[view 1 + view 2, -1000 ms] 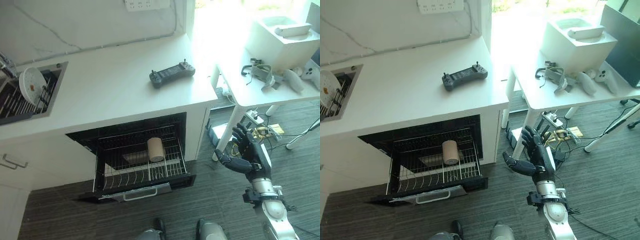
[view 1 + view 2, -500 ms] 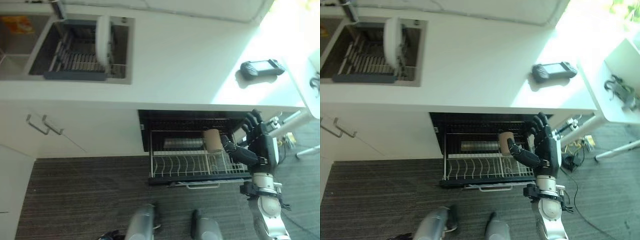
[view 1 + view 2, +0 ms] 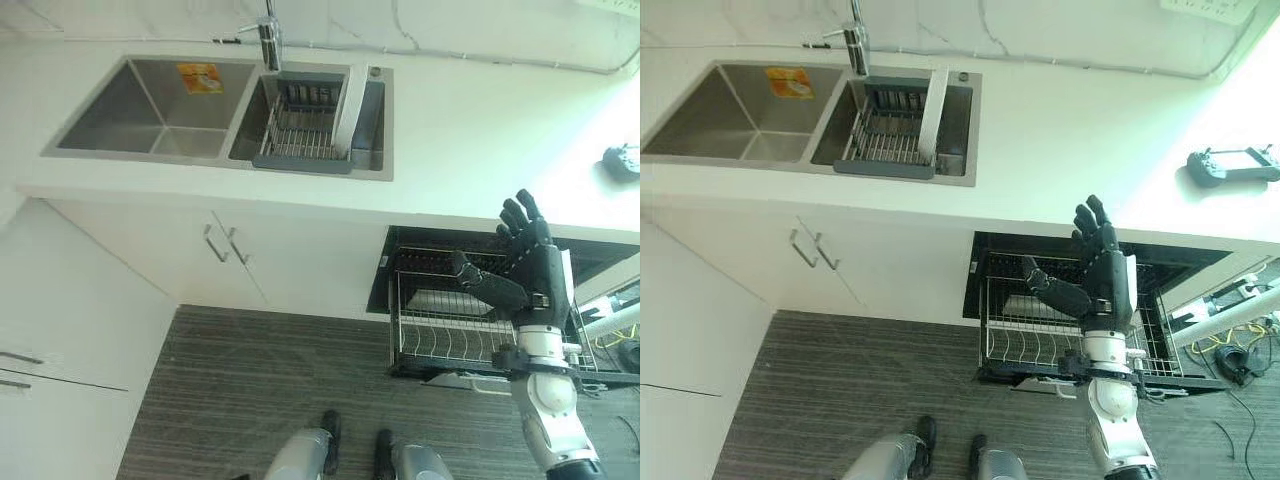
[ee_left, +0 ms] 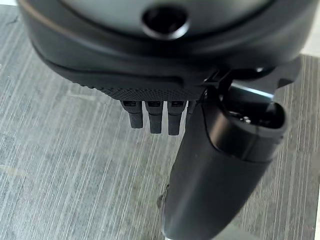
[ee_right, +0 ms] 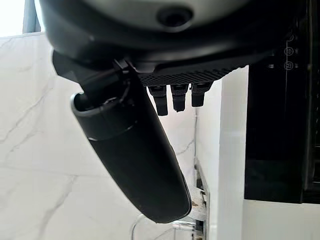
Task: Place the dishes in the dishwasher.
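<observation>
A white plate [image 3: 349, 104] stands on edge in the dark dish rack [image 3: 300, 125] inside the sink's right basin. Under the counter at the right, the dishwasher's wire rack [image 3: 440, 335] is pulled out, and a pale dish [image 3: 1020, 306] lies in it. My right hand [image 3: 528, 268] is raised in front of that rack, open, with fingers spread upward and nothing in it. In the right wrist view the right hand [image 5: 150, 35] has straight fingers and a free thumb. My left hand [image 4: 165, 55] hangs over the floor, open and holding nothing.
The steel sink's right basin [image 3: 140, 110] has a tap [image 3: 268, 35] behind it. White cupboard doors with bar handles [image 3: 222, 243] stand left of the dishwasher. A dark remote controller [image 3: 1232, 165] lies on the counter at the far right. Below is grey wood floor [image 3: 250, 400].
The camera has swung left, bringing the whole sink into view. My right hand has risen in front of the pulled-out rack, still open.
</observation>
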